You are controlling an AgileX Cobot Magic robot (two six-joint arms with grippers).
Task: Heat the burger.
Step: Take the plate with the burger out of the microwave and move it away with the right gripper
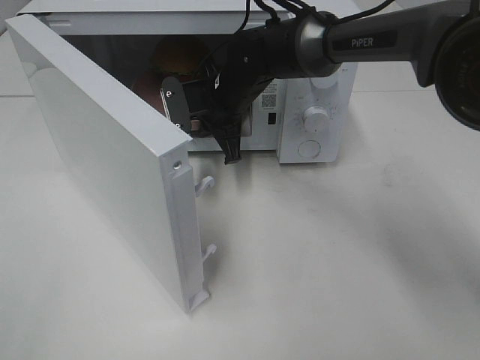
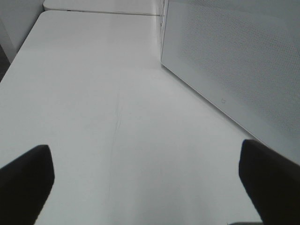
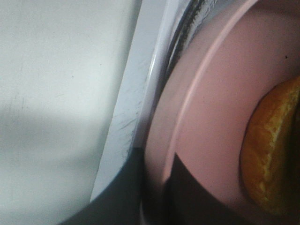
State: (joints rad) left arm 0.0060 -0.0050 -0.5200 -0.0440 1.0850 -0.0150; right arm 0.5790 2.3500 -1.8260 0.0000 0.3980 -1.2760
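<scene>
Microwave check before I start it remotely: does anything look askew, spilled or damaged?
Nothing spilled or damaged. The microwave door stands wide open, the right hand reaching inside, where the burger sits on the pink plate.

The high camera looks down at the front of the microwave (image 1: pixel 315 97), its door (image 1: pixel 112 157) swung open. The left wrist camera sits low over the table (image 2: pixel 103 108), facing along the door's outer face (image 2: pixel 234 61). The right wrist camera is pressed close to the pink plate (image 3: pixel 211 108) at the microwave's sill (image 3: pixel 136 103).
</scene>
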